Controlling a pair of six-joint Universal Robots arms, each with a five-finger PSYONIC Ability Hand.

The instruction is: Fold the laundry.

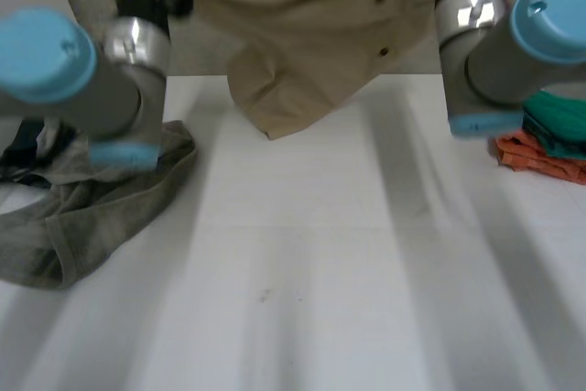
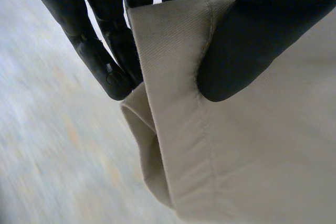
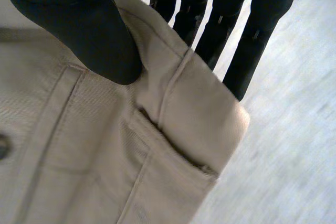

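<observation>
A beige garment (image 1: 311, 52) with buttons hangs above the far side of the white table (image 1: 302, 263), held up between both arms. My left hand (image 2: 247, 40) pinches a hemmed edge of the beige garment (image 2: 236, 150), thumb on one face and fingers (image 2: 105, 51) behind it. My right hand (image 3: 84, 30) pinches the beige garment (image 3: 94, 156) at a stitched edge near a pocket opening, thumb in front and fingers (image 3: 236, 30) behind. In the head view the hands are up at the far edge, past the grey wrists.
A crumpled grey-green garment (image 1: 82, 217) lies at the table's left under the left arm (image 1: 82, 70). Green cloth (image 1: 558, 125) stacked on orange cloth (image 1: 536, 157) sits at the right edge by the right arm (image 1: 513, 43).
</observation>
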